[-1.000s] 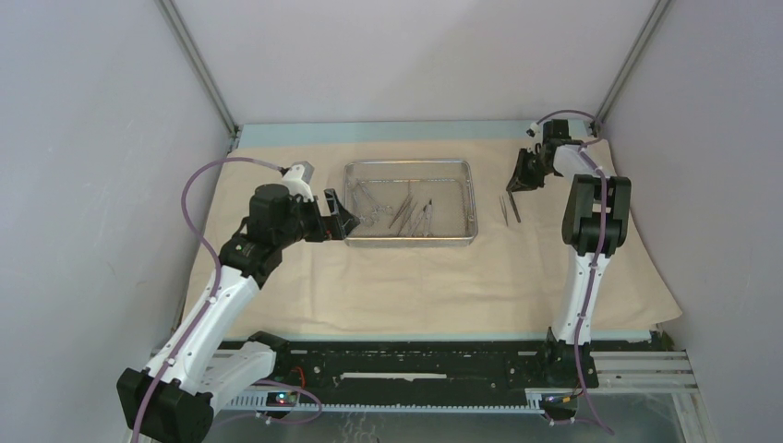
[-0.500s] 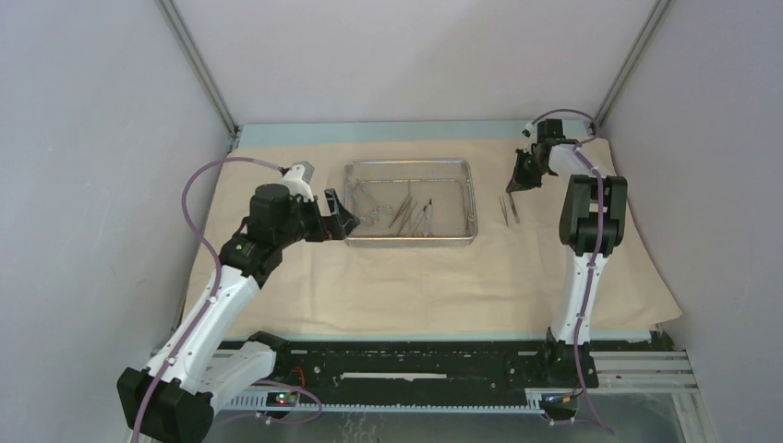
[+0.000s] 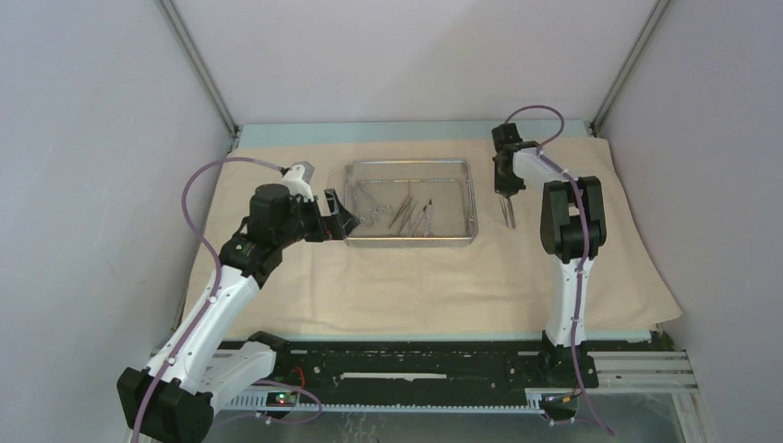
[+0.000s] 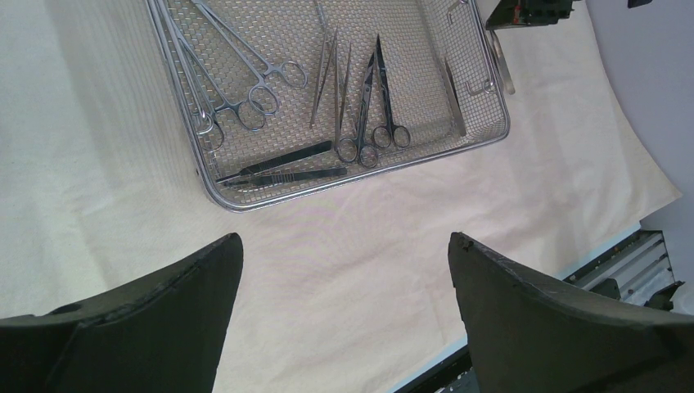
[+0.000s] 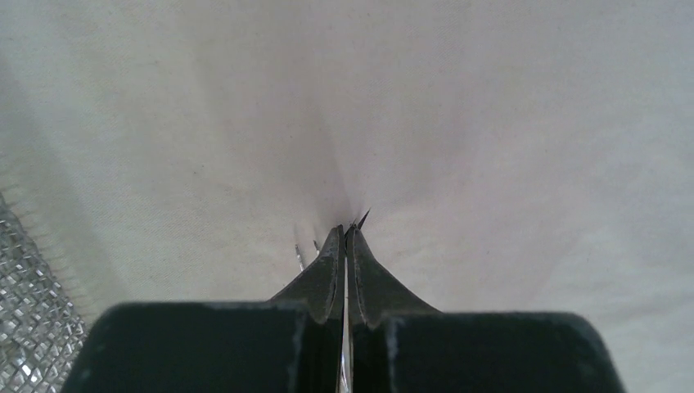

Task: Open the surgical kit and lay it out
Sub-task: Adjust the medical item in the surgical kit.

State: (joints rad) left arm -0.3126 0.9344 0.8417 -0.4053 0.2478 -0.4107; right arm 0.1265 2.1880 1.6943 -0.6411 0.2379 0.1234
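Observation:
The steel mesh tray (image 3: 471, 198) sits on the beige cloth wrap (image 3: 415, 277) and holds ring-handled clamps (image 4: 245, 90), scissors (image 4: 372, 98) and slim dark instruments (image 4: 278, 168). My left gripper (image 3: 346, 221) is open and empty at the tray's near left corner, and its fingers (image 4: 164, 319) stand wide over bare cloth. My right gripper (image 3: 503, 180) is just right of the tray, shut on a slim steel tweezers (image 3: 507, 212) that lies along the cloth. In the right wrist view, a steel strip shows between the shut jaws (image 5: 345, 233). Two more steel tips (image 5: 299, 255) lie beside them.
The cloth (image 4: 409, 246) covers most of the table, with its front edge near the arm bases and the rail (image 3: 415, 365). Grey walls close the left, right and back. The tray's corner (image 5: 24, 327) shows at the lower left of the right wrist view.
My right gripper has turned almost on the spot, just beside the tray's right rim. The left arm and the tray have not moved.

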